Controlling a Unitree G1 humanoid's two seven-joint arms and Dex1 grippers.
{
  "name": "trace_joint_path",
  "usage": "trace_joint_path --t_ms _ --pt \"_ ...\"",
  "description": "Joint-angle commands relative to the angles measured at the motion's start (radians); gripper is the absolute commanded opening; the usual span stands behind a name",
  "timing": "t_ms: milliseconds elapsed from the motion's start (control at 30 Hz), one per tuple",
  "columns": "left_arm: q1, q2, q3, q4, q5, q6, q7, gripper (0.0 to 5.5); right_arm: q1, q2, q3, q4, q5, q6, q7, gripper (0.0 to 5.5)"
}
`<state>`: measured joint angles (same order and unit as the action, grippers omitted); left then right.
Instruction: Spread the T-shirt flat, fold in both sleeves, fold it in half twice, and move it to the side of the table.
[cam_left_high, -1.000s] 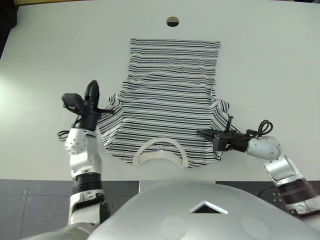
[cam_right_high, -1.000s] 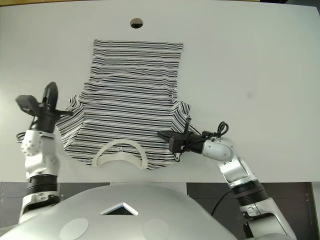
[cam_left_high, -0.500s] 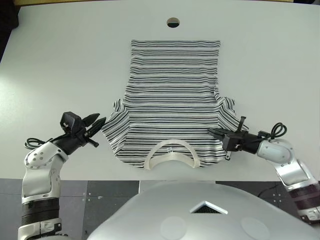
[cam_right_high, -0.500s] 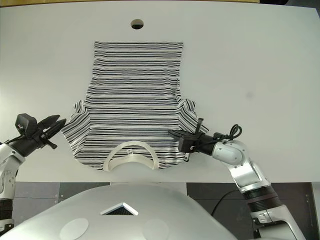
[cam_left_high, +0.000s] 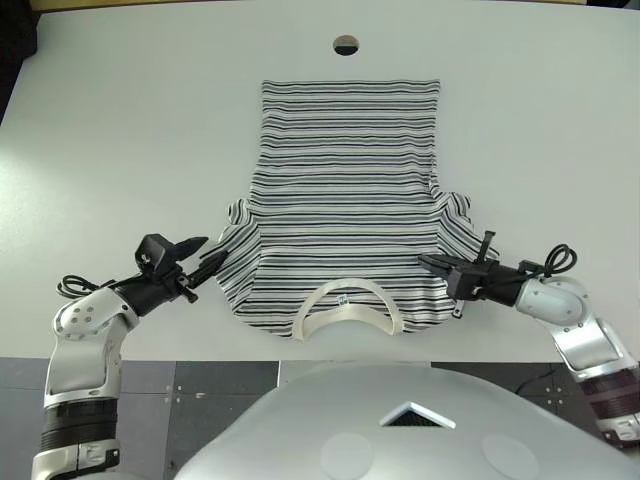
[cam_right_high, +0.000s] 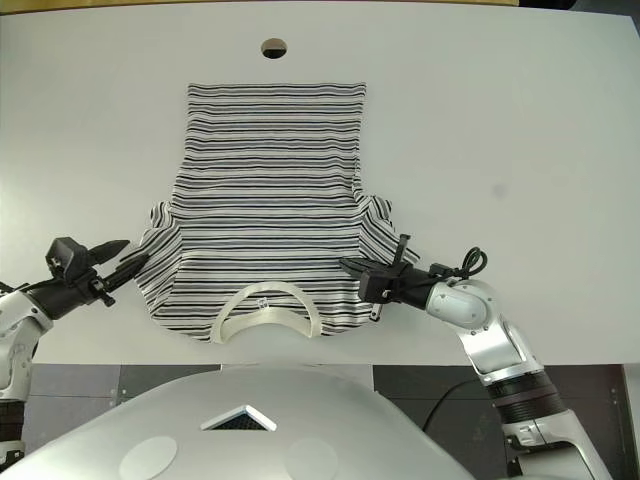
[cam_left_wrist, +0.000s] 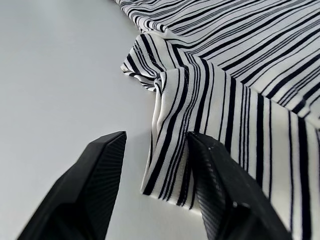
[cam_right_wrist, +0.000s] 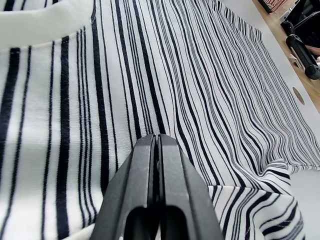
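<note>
A black-and-white striped T-shirt (cam_left_high: 345, 180) lies face up on the white table (cam_left_high: 120, 140), its white collar (cam_left_high: 347, 305) toward the near edge and its hem at the far side. Both short sleeves are bunched: the left sleeve (cam_left_wrist: 170, 95) and the right sleeve (cam_left_high: 455, 205). My left gripper (cam_left_high: 205, 252) is open and low at the shirt's left shoulder corner, with its fingers on either side of the folded sleeve edge. My right gripper (cam_left_high: 427, 263) is shut on the fabric at the right shoulder.
A round cable hole (cam_left_high: 345, 44) sits in the table beyond the hem. The table's near edge (cam_left_high: 200, 355) runs just below the collar. Bare white tabletop extends widely left and right of the shirt.
My left arm came down from a raised pose and moved in to the left sleeve. The shirt has been pulled smoother and has shifted slightly right with the right gripper.
</note>
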<state>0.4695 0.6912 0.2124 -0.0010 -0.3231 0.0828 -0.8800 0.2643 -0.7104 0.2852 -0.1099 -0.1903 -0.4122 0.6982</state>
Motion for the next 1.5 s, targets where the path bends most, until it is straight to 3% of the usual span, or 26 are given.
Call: trace_joint_path --t_ms 33,367,567,733,900,1167,1200,1433,1500 --pt "0.041 0.015 -0.044 0.049 0.043 0.036 -0.023 1.74 -0.02 0.008 -0.031 -0.013 0.004 -0.01 -0.028 0.1" --pt "0.039 -0.007 -0.052 0.011 -0.01 0.032 -0.054 0.12 -0.137 0.137 -0.221 -0.095 0.219 -0.021 -0.182 0.1" --pt "0.055 -0.022 -0.004 -0.18 -0.156 0.072 -0.087 0.12 -0.126 0.147 -0.234 -0.099 0.228 -0.008 -0.177 0.1" --pt "0.032 -0.038 -0.043 -0.286 -0.177 0.117 -0.062 0.12 -0.117 0.148 -0.229 -0.079 0.196 0.002 -0.181 0.1" --pt "-0.053 -0.124 -0.214 -0.327 -0.09 0.116 -0.002 0.12 -0.097 0.146 -0.209 -0.046 0.181 -0.006 -0.161 0.1" --pt "-0.095 -0.168 -0.339 -0.34 -0.022 0.146 0.058 0.12 0.04 0.114 -0.264 -0.045 0.21 0.156 -0.144 0.1" --pt "-0.091 -0.168 -0.339 -0.345 -0.022 0.151 0.066 0.39 0.066 0.107 -0.274 -0.067 0.224 0.196 -0.136 0.1" --pt "-0.071 -0.163 -0.363 -0.349 0.012 0.159 0.087 1.63 0.175 0.107 -0.373 -0.194 0.381 0.549 -0.125 1.49" --pt "-0.066 -0.168 -0.351 -0.352 0.003 0.161 0.097 1.71 0.194 0.114 -0.398 -0.22 0.413 0.624 -0.132 1.86"
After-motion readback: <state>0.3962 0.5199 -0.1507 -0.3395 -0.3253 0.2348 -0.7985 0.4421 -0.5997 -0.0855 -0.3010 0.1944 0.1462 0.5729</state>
